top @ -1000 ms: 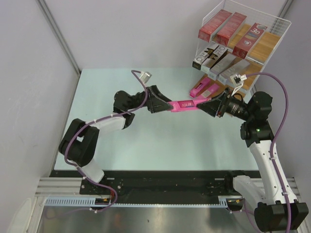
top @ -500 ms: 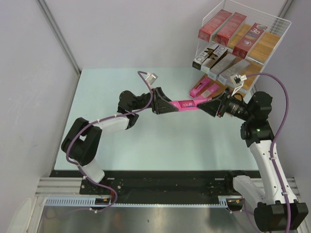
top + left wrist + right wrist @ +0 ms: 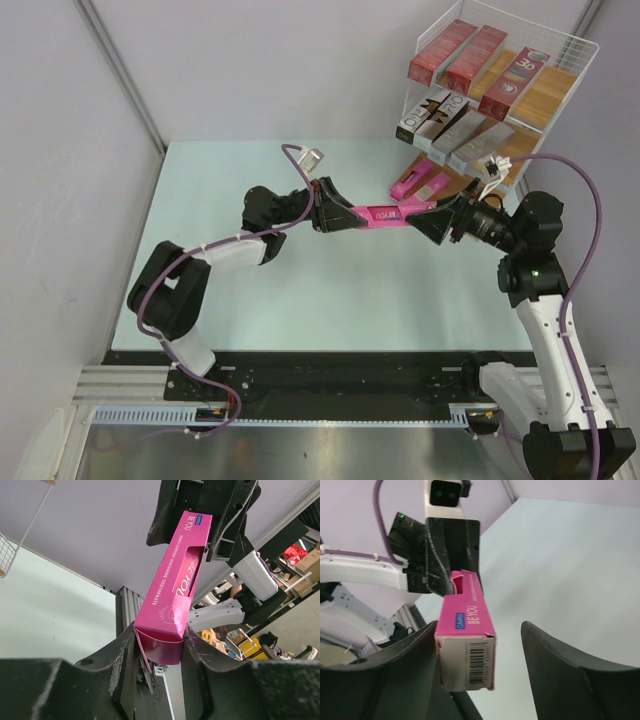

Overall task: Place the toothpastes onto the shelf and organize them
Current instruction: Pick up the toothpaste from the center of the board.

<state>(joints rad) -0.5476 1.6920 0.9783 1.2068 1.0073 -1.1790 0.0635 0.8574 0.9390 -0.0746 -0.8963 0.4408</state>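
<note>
Right tool (image 3: 428,215) now loose around pink carton (image 3: 380,213)

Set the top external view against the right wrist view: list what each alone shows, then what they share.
Top external only: the shelf holding red cartons and silver cartons. Right wrist only: the barcode on the end of the pink carton, and the gap beside it inside the open right pincer. Both: that carton, with the left pincer shut on its other end.

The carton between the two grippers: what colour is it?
The carton is bright pink with white lettering; left wrist view shows it best.
</note>
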